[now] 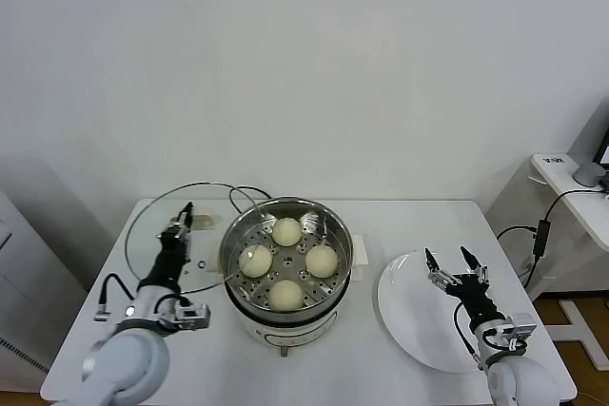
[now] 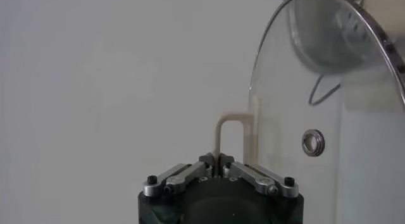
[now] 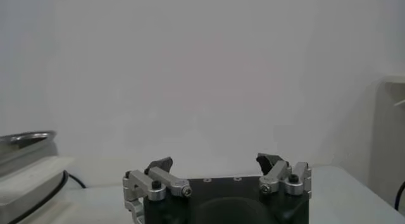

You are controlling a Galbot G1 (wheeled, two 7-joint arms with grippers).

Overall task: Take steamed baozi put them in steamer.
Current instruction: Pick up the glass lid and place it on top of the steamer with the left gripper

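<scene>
Left gripper [image 1: 186,212] is clamping the cream handle [image 2: 229,135] of the glass lid [image 1: 181,235], tilted beside the steamer [image 1: 285,259]. Four steamed baozi [image 1: 286,231] are sitting domes-up inside it. Right gripper [image 1: 453,261] is hovering spread over the white plate [image 1: 409,316].

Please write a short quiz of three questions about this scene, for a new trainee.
1. How many steamed baozi lie in the steamer?
2. True or false: the plate holds a bun.
3. The left gripper is shut on: A) the glass lid's handle, B) a bun, C) the cord.

Key: 1) four. 2) False; it is bare, and the right gripper hangs open above it. 3) A.
</scene>
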